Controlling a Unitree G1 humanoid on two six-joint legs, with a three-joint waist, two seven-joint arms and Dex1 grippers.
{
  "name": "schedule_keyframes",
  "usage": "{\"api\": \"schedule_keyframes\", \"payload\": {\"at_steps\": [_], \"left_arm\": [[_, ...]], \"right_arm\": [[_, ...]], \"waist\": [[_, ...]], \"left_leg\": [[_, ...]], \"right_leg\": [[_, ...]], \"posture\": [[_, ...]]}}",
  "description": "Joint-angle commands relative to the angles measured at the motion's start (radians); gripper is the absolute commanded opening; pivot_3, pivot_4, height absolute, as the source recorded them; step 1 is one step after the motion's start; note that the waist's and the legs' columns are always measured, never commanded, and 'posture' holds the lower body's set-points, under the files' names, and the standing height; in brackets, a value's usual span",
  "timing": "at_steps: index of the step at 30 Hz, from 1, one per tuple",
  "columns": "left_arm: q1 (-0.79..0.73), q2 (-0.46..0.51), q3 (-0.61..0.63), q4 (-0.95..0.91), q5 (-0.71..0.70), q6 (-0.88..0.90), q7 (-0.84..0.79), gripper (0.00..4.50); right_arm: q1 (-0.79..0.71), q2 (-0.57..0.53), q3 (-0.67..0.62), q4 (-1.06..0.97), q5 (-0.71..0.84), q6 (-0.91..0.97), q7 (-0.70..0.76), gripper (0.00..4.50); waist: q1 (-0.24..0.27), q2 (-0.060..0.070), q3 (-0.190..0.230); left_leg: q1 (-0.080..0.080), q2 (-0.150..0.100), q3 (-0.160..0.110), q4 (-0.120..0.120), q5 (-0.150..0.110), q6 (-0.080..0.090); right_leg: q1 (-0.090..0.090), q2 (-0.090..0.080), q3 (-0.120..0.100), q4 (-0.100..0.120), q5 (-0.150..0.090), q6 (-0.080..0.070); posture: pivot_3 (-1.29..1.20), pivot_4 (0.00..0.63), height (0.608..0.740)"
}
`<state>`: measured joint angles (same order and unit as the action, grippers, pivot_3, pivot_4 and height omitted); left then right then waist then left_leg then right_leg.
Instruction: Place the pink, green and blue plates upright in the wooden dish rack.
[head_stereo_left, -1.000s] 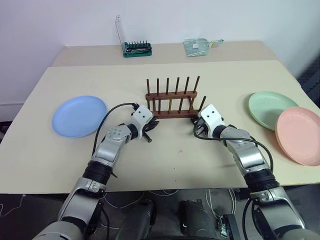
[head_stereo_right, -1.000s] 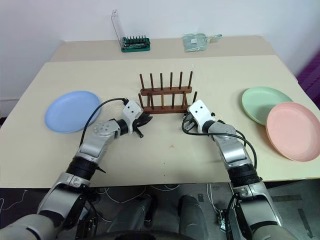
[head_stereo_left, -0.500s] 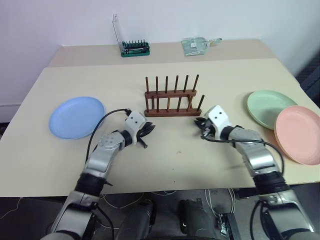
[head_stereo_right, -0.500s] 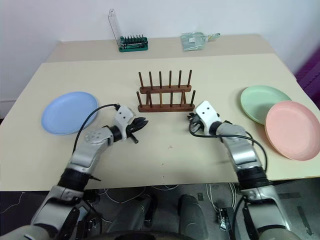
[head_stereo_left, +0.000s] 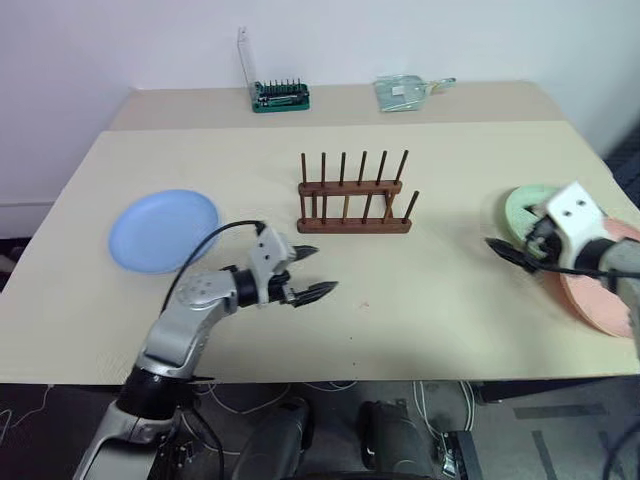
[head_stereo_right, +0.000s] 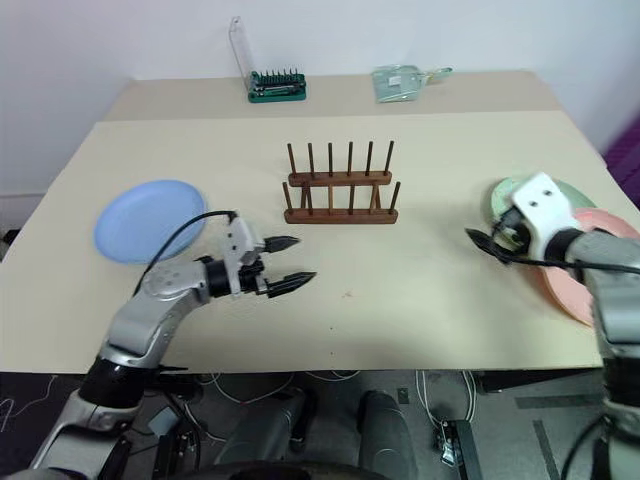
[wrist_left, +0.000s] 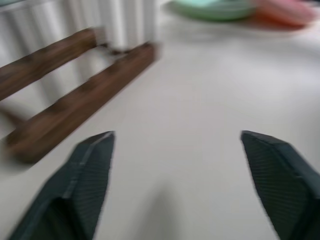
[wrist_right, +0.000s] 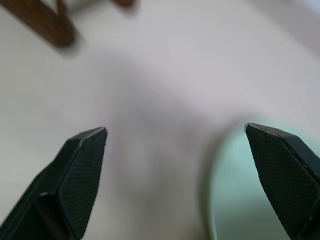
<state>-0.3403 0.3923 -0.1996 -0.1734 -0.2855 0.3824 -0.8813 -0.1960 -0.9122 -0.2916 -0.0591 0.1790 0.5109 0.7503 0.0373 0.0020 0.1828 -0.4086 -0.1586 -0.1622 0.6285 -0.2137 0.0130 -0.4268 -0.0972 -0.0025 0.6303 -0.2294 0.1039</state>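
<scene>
The wooden dish rack (head_stereo_left: 355, 203) stands empty mid-table. The blue plate (head_stereo_left: 163, 230) lies flat at the left. At the right lie the green plate (head_stereo_left: 524, 203) and the pink plate (head_stereo_left: 600, 300), the pink overlapping the green's near edge. My left gripper (head_stereo_left: 314, 272) hovers open in front of the rack's left end, holding nothing; its wrist view shows the rack (wrist_left: 75, 100) ahead of the spread fingers (wrist_left: 85, 185). My right gripper (head_stereo_left: 507, 252) is open at the green plate's left rim (wrist_right: 250, 200), with nothing between its fingers (wrist_right: 75, 175).
A green-based tool holder (head_stereo_left: 280, 96) and a clear plastic packet (head_stereo_left: 405, 92) sit on the rear table against the wall. The table's right edge runs just past the pink plate. Bare tabletop lies between rack and front edge.
Both grippers have opened. The right arm swung from the rack's right end out to the green plate. The left gripper drew back from the rack toward the front.
</scene>
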Motion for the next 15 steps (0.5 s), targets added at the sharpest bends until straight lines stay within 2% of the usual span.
{"api": "schedule_keyframes", "payload": {"at_steps": [1, 7, 12, 15], "left_arm": [[-0.050, -0.030, -0.064, 0.013, 0.005, -0.045, -0.043, 3.96], [-0.098, -0.075, -0.129, 0.092, 0.029, -0.100, -0.088, 3.96], [-0.108, -0.094, -0.143, 0.119, 0.040, -0.122, -0.096, 3.96], [-0.100, -0.092, -0.140, 0.123, 0.042, -0.133, -0.100, 4.02]], "right_arm": [[0.060, -0.022, -0.110, -0.096, 0.001, 0.068, -0.049, 4.50], [0.196, 0.001, -0.184, -0.167, -0.029, 0.193, -0.132, 4.50], [0.187, 0.030, -0.181, -0.157, -0.046, 0.252, -0.216, 4.50], [0.181, 0.045, -0.133, -0.152, -0.055, 0.268, -0.237, 3.70]], "waist": [[0.001, 0.001, 0.000], [0.001, 0.001, 0.000], [0.001, 0.001, 0.000], [0.002, 0.001, 0.000]], "left_leg": [[0.000, 0.000, 0.001, 0.000, 0.000, 0.000], [0.000, 0.000, 0.001, 0.000, 0.000, 0.001], [0.000, 0.001, 0.001, 0.001, 0.000, 0.001], [0.000, 0.000, 0.001, 0.001, 0.000, 0.001]], "right_leg": [[0.000, 0.000, 0.000, 0.000, 0.000, 0.000], [0.000, 0.000, 0.000, 0.000, 0.000, 0.000], [0.000, 0.000, 0.000, 0.000, 0.000, 0.000], [0.000, 0.000, 0.000, 0.000, 0.000, 0.000]], "posture": [[0.00, 0.150, 0.740], [0.00, 0.150, 0.740], [0.00, 0.150, 0.740], [0.00, 0.150, 0.740]]}}
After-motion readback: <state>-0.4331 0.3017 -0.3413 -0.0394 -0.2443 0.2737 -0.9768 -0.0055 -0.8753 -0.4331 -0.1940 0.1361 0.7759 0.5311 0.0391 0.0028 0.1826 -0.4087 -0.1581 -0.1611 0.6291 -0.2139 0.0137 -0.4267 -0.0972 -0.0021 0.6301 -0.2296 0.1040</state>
